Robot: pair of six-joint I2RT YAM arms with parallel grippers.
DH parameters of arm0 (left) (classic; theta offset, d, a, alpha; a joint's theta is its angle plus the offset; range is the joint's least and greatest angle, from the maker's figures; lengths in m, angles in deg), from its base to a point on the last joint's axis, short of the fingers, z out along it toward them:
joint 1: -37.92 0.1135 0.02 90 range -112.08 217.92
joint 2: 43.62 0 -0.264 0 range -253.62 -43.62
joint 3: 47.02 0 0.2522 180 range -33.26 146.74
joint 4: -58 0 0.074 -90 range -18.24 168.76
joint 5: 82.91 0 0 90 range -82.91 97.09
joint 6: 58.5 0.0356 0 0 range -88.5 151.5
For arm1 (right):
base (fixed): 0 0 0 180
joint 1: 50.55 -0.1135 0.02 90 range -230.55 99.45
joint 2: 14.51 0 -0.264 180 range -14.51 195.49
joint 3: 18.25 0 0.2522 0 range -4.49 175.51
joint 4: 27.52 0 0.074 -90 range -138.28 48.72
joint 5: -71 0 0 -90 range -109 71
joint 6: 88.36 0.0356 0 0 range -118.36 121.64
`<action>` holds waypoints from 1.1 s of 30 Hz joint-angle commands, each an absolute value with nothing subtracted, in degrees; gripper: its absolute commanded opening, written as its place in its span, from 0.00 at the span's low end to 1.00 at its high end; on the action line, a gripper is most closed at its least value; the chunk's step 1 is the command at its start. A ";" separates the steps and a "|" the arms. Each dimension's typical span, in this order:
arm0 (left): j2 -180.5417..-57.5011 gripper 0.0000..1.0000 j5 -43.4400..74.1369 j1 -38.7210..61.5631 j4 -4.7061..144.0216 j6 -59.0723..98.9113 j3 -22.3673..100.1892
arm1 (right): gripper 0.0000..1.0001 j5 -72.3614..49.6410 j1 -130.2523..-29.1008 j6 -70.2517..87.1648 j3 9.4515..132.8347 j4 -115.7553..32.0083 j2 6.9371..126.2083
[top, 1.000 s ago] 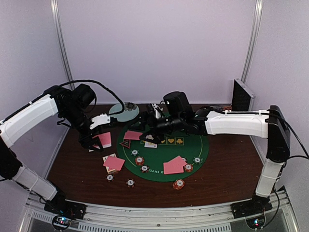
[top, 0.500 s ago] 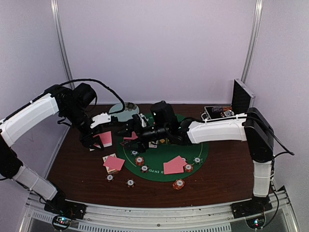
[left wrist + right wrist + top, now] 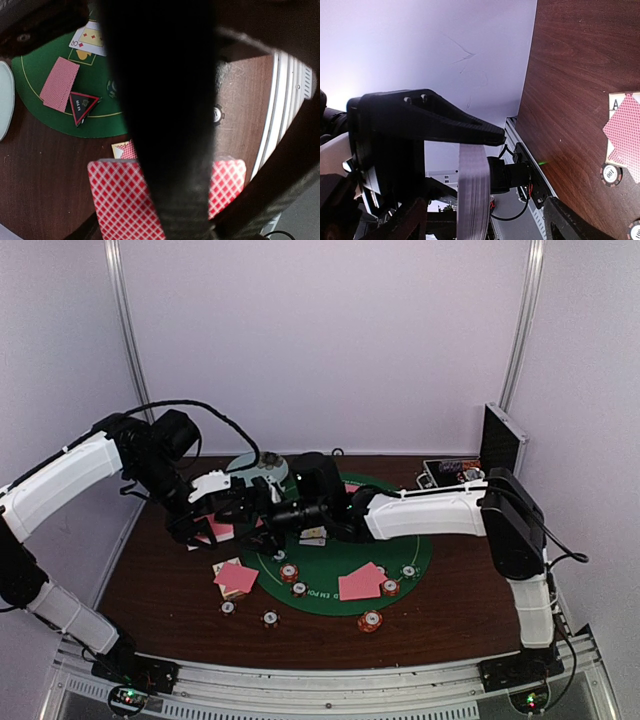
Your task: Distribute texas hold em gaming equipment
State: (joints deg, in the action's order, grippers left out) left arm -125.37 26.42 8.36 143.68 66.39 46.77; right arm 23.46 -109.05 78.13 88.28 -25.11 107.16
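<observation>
Left gripper (image 3: 198, 530): jaws pressed together on a stack of pink-backed cards (image 3: 120, 200), which is held clear of the brown table (image 3: 470, 590) over its left part, just outside the left rim of the green round mat (image 3: 340, 558). The right arm reaches across the mat toward the left. The right gripper (image 3: 238, 512) stands at the held stack with its fingers (image 3: 405, 222) spread wide. The right wrist view shows the stack edge-on between those fingers; contact with either finger cannot be confirmed. On the mat, a red-black triangle marker (image 3: 82, 106) lies at the left rim with a single face-down card (image 3: 60, 83) just beside it and a face-up diamond card (image 3: 90, 40) farther in. A pair of face-down cards (image 3: 360, 582) lies on the near part of the mat, with a red-orange chip (image 3: 390, 587) just beside it. Off the mat, overlapping cards (image 3: 236, 578) lie on the table near the mat's left rim, and two small dark chips (image 3: 228, 607) sit nearer the arm bases. A second red-orange chip (image 3: 370, 621) sits just outside the mat's near rim. A pale round plate (image 3: 258, 468) rests at the far rim of the mat. A metal case (image 3: 455, 470) stands open at the far right.
</observation>
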 commanded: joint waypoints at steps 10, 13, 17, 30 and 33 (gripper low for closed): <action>-124.94 0.00 28.53 8.48 142.19 66.45 48.13 | 0.81 25.05 -110.49 82.19 97.11 -22.01 114.12; -124.84 0.00 28.62 8.48 142.16 66.55 48.08 | 0.80 25.03 -110.49 82.86 98.51 -22.43 115.48; -124.57 0.00 28.45 8.48 142.17 66.72 47.78 | 0.78 24.95 -110.45 82.69 98.47 -23.91 115.84; -124.17 0.00 28.35 8.48 142.24 67.01 47.51 | 0.70 24.51 -108.04 78.61 92.65 -30.08 111.57; -124.08 0.00 28.42 8.48 142.34 67.01 47.55 | 0.70 24.50 -107.48 77.58 91.51 -31.16 110.34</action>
State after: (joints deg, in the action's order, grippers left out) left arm -125.37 27.03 8.34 143.64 66.44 46.77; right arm 24.75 -108.87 80.14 94.12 -26.73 113.02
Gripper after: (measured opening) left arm 0.675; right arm 0.701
